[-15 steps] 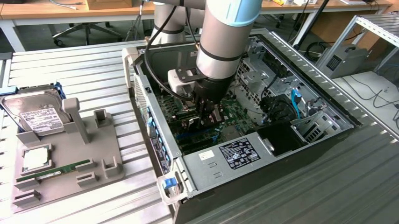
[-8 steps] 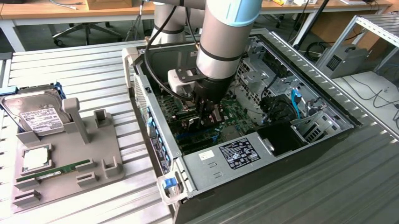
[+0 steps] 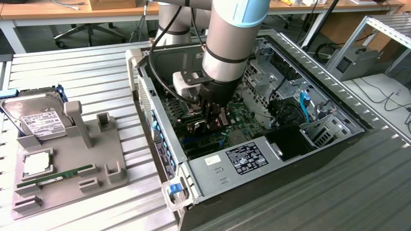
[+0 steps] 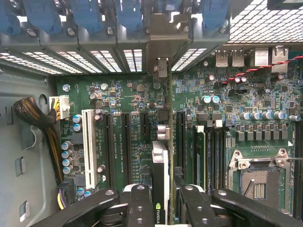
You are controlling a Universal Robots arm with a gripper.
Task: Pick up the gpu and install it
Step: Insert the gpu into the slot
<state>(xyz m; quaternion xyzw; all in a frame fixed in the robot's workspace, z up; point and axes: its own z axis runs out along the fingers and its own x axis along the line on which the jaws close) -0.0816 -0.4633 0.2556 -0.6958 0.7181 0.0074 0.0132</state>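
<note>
Both jaws narrow, tight on the edge-on gpu (image 4: 161,170).

The gpu (image 4: 160,175) filled the gap between the jaws. Black expansion slots (image 4: 127,146) lay close on either side of them, and the case's rear wall (image 4: 161,35) stood ahead.

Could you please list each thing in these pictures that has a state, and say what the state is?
gripper: shut on the gpu.
gpu: held on edge over the motherboard.
computer case: open, inside exposed.
hard drive: propped in the grey holder.
RAM stick: lying in the grey holder.
</note>
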